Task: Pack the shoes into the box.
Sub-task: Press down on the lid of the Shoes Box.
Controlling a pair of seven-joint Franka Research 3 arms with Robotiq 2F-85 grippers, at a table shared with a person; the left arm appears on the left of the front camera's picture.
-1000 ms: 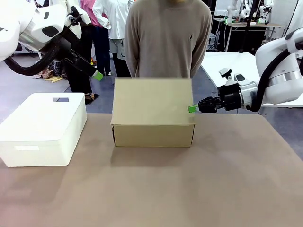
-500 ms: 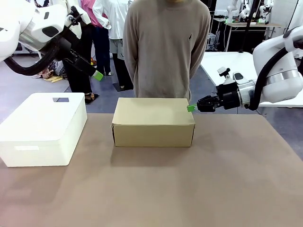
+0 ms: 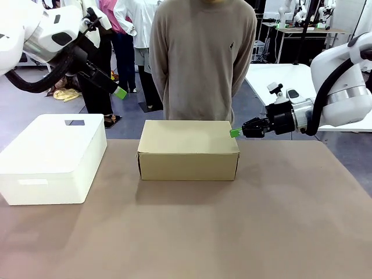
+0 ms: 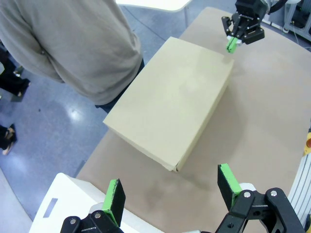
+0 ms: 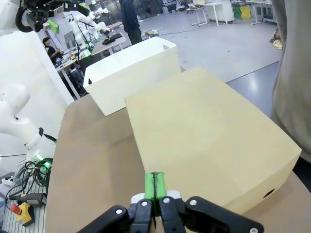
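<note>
box [image 3: 188,150]: plain tan cardboard on every side I can see from here, no print, no label
white bin [image 3: 52,157]: blank too, there's a faint pale rectangle on the near wall but I can't read anything on it
person's sweater [image 3: 203,58]: tiny dark mark on the chest, way too small to make out
table [image 3: 232,232]: bare brown surface, no markings
readable text overall: honestly none

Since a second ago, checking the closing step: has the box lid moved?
Yes. The lid has swung down from upright onto the box; earlier its top edge hid the person's waist, and now it lies flat below it.
</note>
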